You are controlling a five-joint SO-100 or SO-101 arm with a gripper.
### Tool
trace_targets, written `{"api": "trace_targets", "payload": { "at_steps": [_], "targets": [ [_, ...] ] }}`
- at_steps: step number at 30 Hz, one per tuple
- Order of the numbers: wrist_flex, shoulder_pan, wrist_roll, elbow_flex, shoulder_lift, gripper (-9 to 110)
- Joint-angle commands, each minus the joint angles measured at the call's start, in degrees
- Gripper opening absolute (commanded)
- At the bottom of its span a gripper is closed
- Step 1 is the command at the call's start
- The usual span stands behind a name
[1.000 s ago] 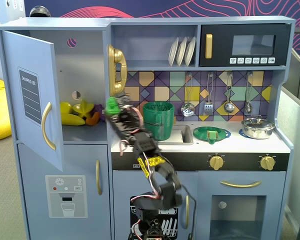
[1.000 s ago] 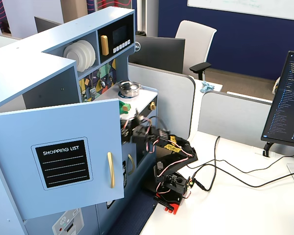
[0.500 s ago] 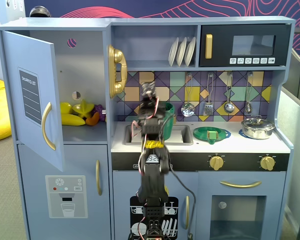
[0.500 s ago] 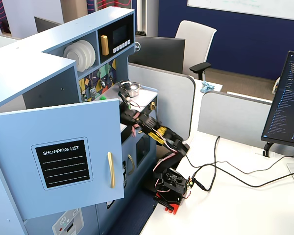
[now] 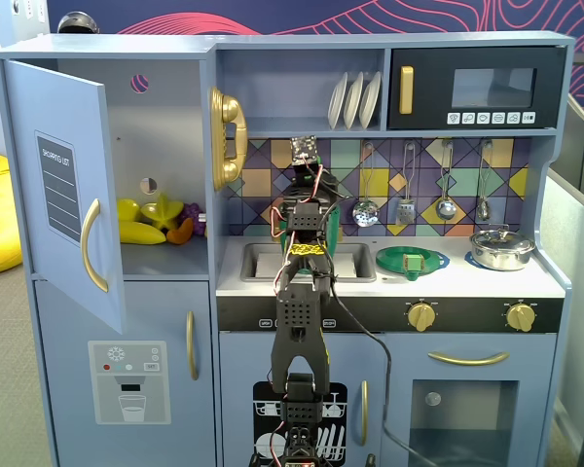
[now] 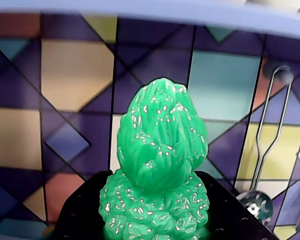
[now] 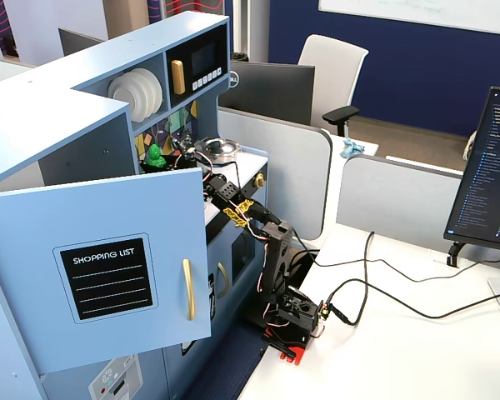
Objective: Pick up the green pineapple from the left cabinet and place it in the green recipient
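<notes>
The green pineapple [image 6: 160, 150] fills the middle of the wrist view, leafy top pointing up, against the coloured tile backsplash. My gripper [image 6: 157, 205] is shut on its bumpy body, with a black jaw on each side. In a fixed view the pineapple [image 7: 155, 155] hangs above the counter at the gripper [image 7: 163, 160]. In the front fixed view the arm [image 5: 302, 292] stands before the sink and hides the pineapple. The left cabinet [image 5: 165, 146] has its door [image 5: 63, 224] swung open. A dark green strip [image 5: 337, 216] shows right of the arm; I cannot tell if it is the green recipient.
A yellow banana and a star fruit [image 5: 148, 222] lie on the cabinet shelf. A flat green plate [image 5: 410, 260] and a steel pot [image 5: 501, 249] sit on the counter. Utensils [image 5: 446, 185] hang on the backsplash. The sink [image 5: 258, 261] lies under the arm. The microwave [image 5: 477, 89] is above.
</notes>
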Motion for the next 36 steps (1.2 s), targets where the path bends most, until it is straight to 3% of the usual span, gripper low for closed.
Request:
{"api": "trace_targets", "payload": {
  "at_steps": [1,5,8,11,22,25,36],
  "targets": [
    [-0.79,-1.41,-0.88,-5.36,-0.79,0],
    [-1.05,-1.93,-0.44,-7.29,-2.9,0],
    [-0.79,-1.58,3.78,-7.65,-2.99,30],
    [-0.44,-1.49,4.83,-7.73,-3.08,34],
    [-2.02,-1.14,2.99,-4.04,2.72,29],
    [-1.49,-1.76,2.64,8.35,15.12,27],
    [21.62,0.97,2.99,56.87,60.03,21]
  ]
}}
